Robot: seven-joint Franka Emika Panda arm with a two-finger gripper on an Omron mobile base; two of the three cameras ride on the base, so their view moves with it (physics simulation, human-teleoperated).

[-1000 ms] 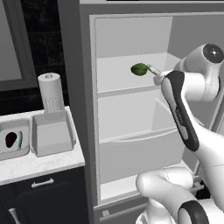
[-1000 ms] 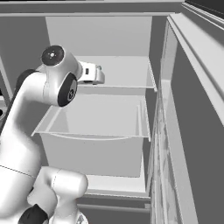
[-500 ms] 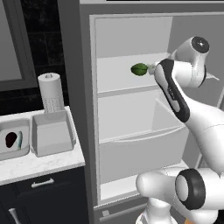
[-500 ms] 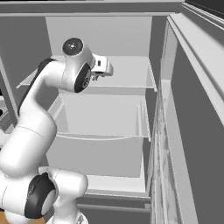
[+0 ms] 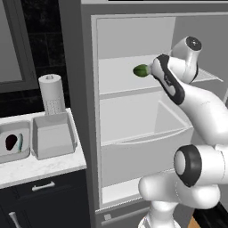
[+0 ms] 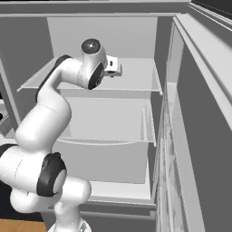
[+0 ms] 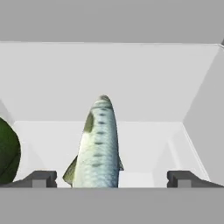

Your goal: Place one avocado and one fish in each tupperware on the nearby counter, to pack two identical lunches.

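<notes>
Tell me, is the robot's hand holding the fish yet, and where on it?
No, nothing is held. The gripper is wide open, its fingertips apart on either side of the fish on the fridge shelf, not touching it.

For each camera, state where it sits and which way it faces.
Left base view: behind the arm on its left, facing the open fridge and counter; the arm rises at the lower right toward the avocado.
Right base view: behind on the right, facing the fridge shelves; the arm rises at the lower left.
Hand view: on the hand, looking along the open gripper at the fish.
Both base views share the fridge and arm; the left base and hand views share the avocado.
</notes>
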